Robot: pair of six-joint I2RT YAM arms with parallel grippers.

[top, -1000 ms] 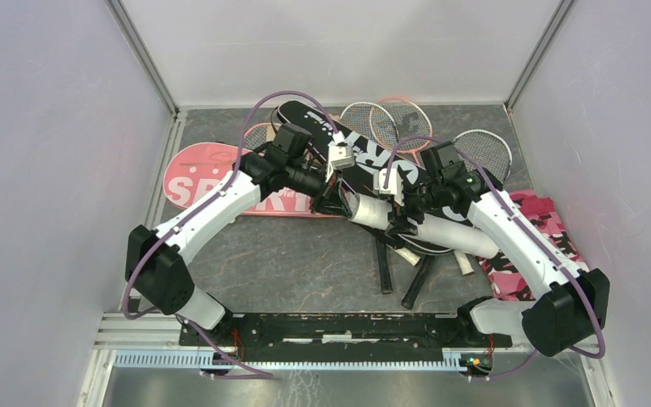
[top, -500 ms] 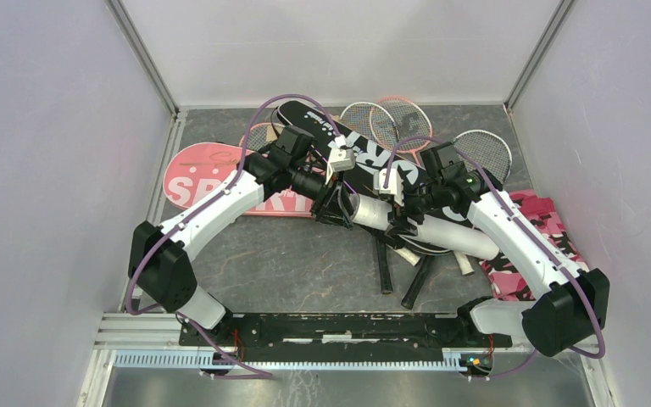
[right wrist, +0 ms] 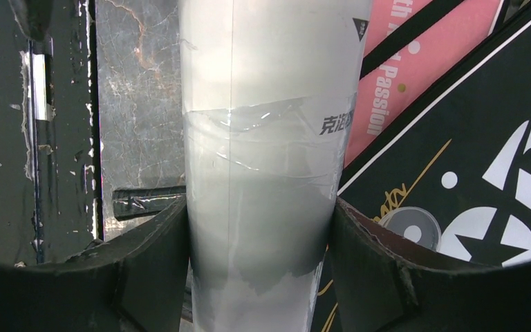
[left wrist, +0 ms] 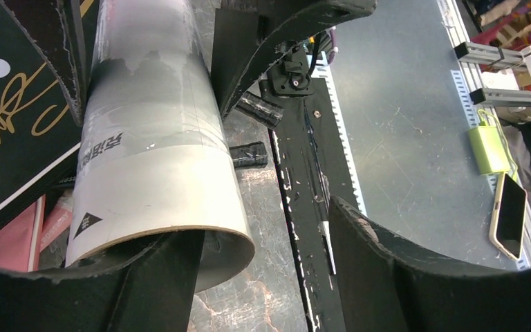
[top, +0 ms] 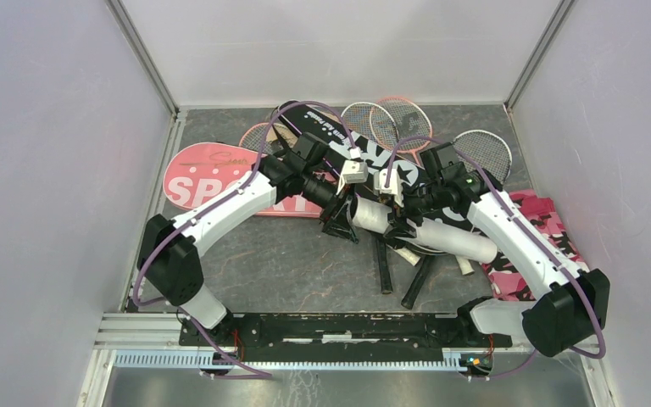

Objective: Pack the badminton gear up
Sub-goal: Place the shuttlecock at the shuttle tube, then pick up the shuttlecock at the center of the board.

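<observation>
Left pincer (top: 340, 224) shifted right, released at white tube (top: 449, 237) end; right pincer (top: 400, 225) clasps tube, elbow bent.

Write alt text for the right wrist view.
The right gripper clamps a long white tube between its two black fingers. Behind it lie a black racket cover with white print and a pink racket cover, on a grey marbled table.

Tube (top: 453, 239) atop racket handles (top: 384, 271); covers (top: 203, 178) behind; racket heads (top: 373, 123) rearmost; cloth (top: 544, 209) right.
</observation>
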